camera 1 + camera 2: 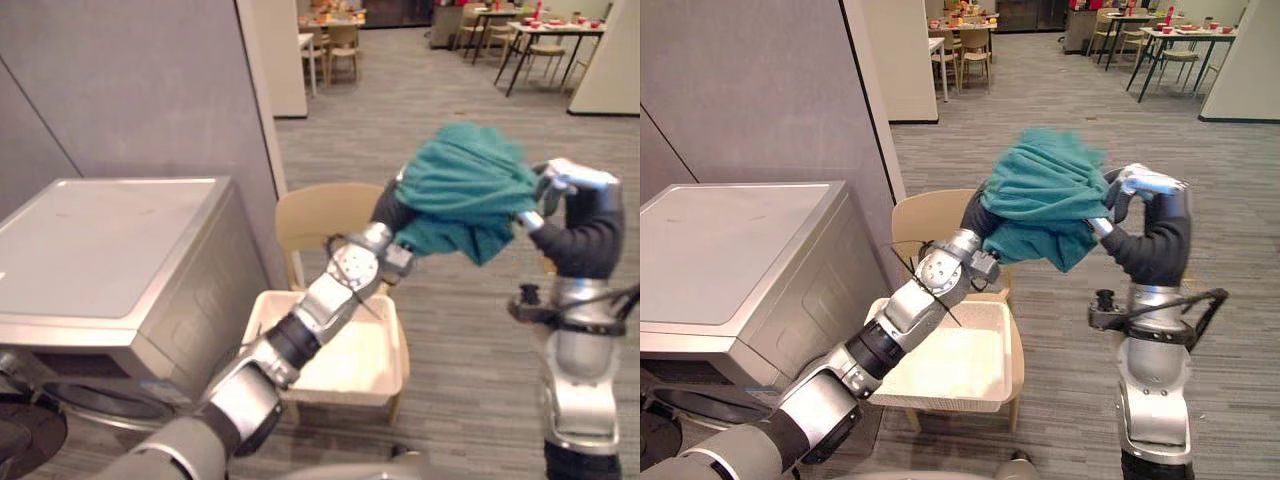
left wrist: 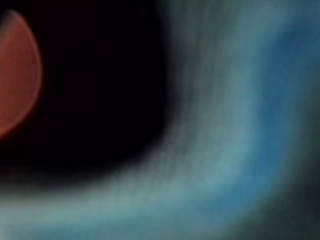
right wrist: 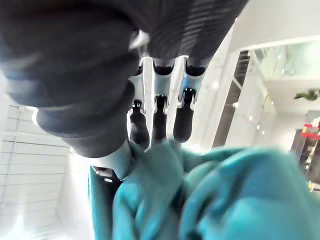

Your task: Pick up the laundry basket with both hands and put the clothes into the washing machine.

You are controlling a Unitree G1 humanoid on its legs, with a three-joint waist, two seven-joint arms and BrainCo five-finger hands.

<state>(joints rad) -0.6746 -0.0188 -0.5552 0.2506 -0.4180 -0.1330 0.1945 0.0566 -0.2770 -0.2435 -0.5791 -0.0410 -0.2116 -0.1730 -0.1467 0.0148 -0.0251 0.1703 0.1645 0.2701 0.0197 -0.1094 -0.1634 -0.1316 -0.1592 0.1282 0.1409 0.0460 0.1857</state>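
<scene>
The teal garment point(image 1: 465, 190) hung bunched in the air above and to the right of the laundry basket point(image 1: 350, 365), stretched between our two hands with its long axis running roughly left to right. Our right hand point(image 1: 1137, 185) was raised at the cloth's right end. In the right wrist view its fingers point(image 3: 160, 117) were opening above the fabric, so we judged it to be letting go of that edge. Our left hand point(image 1: 392, 212) was buried under the garment's left side, with just its dark cover showing, and we could not tell what grip it had.

The basket sat on a pale wooden chair point(image 1: 320, 215) below the left forearm, and what we could see of its inside looked bare. The washing machine point(image 1: 110, 250) stood well apart to our left and lower than the cloth, its front toward the lower left corner. The left arm was the nearer one to it. As we judged it, the coming move called for carrying the garment leftward and down to the machine's front.
</scene>
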